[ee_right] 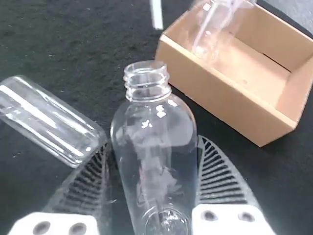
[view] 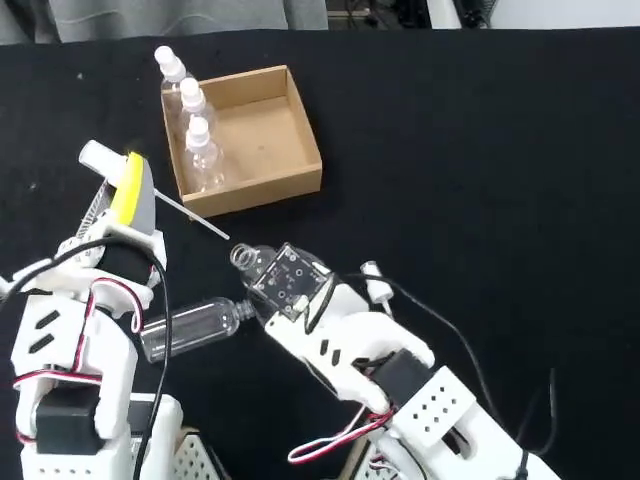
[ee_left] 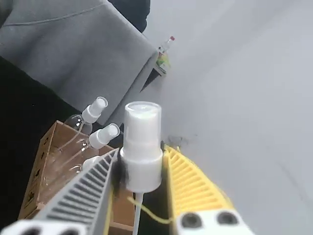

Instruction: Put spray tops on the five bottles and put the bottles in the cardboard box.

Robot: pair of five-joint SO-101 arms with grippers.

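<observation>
My left gripper (view: pixel 118 170) (ee_left: pixel 141 164) is shut on a white spray top (view: pixel 99 157) (ee_left: pixel 142 147), held raised to the left of the cardboard box (view: pixel 268 140); its thin dip tube (view: pixel 195 218) slants down toward the table. My right gripper (view: pixel 258 270) (ee_right: pixel 152 146) is shut on a clear bottle (view: pixel 243 258) (ee_right: pixel 154 147) with a bare open neck, pointing at the box (ee_right: pixel 230 78). A second uncapped bottle (view: pixel 190 328) (ee_right: pixel 44 120) lies on its side beside it. Three bottles with spray tops (view: pixel 197 135) (ee_left: pixel 100 136) stand along the box's left wall.
A loose white spray top (view: pixel 373 278) lies on the black cloth just right of the right arm. The right half of the box floor (view: pixel 262 130) is bare. The right arm's black cable (view: pixel 470 370) trails over the cloth at the lower right.
</observation>
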